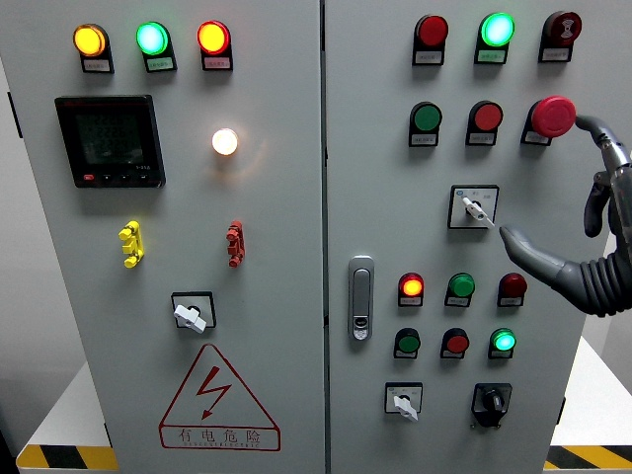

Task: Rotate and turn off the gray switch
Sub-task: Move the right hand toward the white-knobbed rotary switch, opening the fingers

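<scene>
Reaching in from the right, the right robot hand was held spread just beside the gray switch on the right door, whose knob should be pinched squarely before turning.

Left cabinet door carries a black digital meter, a lit white lamp, a yellow toggle, a red toggle and a triangular electrical-hazard sign. Right door: chrome door handle, red mushroom button, black rotary knob.
</scene>
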You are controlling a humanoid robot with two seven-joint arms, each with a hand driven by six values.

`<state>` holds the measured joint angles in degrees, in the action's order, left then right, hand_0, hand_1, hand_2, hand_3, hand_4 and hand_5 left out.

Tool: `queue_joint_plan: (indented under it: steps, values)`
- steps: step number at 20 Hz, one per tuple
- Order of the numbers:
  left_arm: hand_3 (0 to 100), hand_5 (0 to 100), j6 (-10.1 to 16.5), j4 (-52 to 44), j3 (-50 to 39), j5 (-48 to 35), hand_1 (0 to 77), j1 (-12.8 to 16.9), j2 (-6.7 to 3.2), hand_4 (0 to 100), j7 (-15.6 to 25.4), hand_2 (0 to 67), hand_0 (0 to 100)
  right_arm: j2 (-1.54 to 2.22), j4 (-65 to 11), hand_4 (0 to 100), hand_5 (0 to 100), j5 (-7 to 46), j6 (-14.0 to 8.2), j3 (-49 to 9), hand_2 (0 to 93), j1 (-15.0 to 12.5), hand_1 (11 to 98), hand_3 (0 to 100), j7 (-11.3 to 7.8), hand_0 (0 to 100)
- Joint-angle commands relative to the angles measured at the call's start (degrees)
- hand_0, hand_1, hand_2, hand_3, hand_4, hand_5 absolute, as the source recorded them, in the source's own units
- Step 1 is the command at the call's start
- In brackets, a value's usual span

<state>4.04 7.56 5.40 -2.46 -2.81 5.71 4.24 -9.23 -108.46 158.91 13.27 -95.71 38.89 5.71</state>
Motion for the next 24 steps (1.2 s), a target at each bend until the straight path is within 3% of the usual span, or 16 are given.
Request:
queue_joint_plan:
  steps: [1,14,17,18,21,24]
  values:
    - [19,11,0.0,0.0,0.0,0.0,0.0,0.0,0.00,8,0.0,13.3,88,0.00,0.0,100,100,0.0,-0.1,0.0,18.5,-0.4,40.5,96,0.00,0]
    - [19,11,0.0,0.0,0.0,0.0,0.0,0.0,0.00,8,0.0,13.3,88,-0.09,0.5,100,100,0.0,-0.2,0.0,22.5,-0.3,39.5,97,0.26,0]
    - [19,11,0.0,0.0,0.0,0.0,0.0,0.0,0.00,8,0.0,13.3,88,0.00,1.4,100,100,0.0,-0.3,0.0,27.0,-0.2,39.0,97,0.70,0]
    - [19,11,0.0,0.0,0.0,0.0,0.0,0.0,0.00,8,0.0,13.3,88,0.00,1.7,100,100,0.0,-0.3,0.0,34.1,-0.1,38.5,97,0.79,0]
    - [19,11,0.0,0.0,0.0,0.0,0.0,0.1,0.00,8,0.0,13.3,88,0.18,2.9,100,100,0.0,-0.4,0.0,42.4,0.2,37.9,97,0.88,0]
    - [19,11,0.0,0.0,0.0,0.0,0.0,0.1,0.00,8,0.0,13.3,88,0.18,4.9,100,100,0.0,-1.5,0.0,46.1,0.2,37.7,97,1.57,0]
